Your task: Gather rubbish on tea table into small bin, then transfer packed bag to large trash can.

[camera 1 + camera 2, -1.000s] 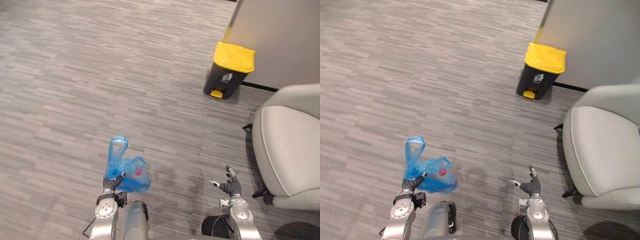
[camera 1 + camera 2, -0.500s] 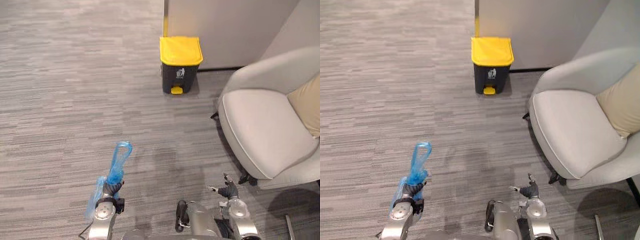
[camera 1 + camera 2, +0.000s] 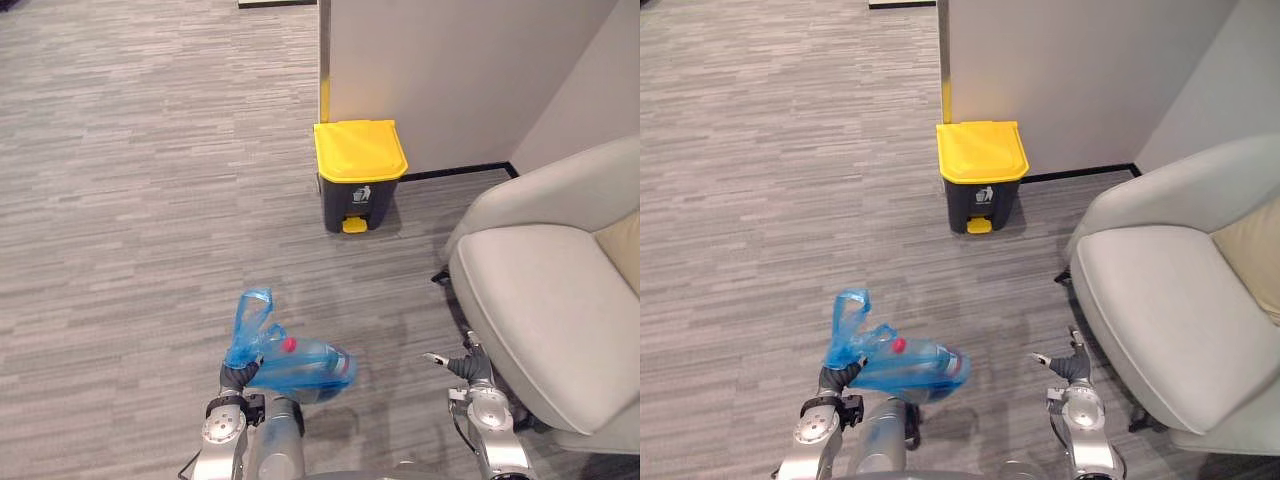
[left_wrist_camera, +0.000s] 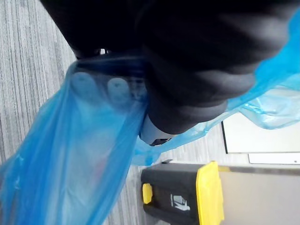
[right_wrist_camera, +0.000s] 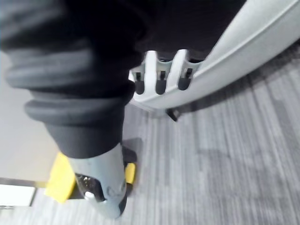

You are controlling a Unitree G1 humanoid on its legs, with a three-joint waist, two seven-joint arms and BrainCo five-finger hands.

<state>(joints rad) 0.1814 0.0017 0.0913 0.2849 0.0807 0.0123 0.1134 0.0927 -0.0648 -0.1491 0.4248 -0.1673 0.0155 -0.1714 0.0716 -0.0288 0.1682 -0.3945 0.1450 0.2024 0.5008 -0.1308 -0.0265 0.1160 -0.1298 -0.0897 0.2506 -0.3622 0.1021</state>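
A blue plastic bag (image 3: 292, 364) with a red-capped bottle inside hangs low over the carpet, swung out to the right of my left hand (image 3: 238, 375). That hand is shut on the bag's gathered neck, and the handles stick up above it. In the left wrist view the blue bag (image 4: 84, 154) drapes past the hand's dark cover. The large trash can (image 3: 360, 176), dark grey with a shut yellow lid and a yellow pedal, stands ahead against a wall corner. My right hand (image 3: 468, 365) hovers open and holds nothing, close to the armchair's front edge.
A light grey armchair (image 3: 555, 320) with a beige cushion fills the right side. A pale wall (image 3: 450, 70) rises behind the trash can. Grey striped carpet (image 3: 130, 200) stretches open to the left and between me and the can.
The camera has turned, bringing the trash can from upper right to centre ahead. The bag, hanging down beside my left hand half a second ago, has swung out to the right.
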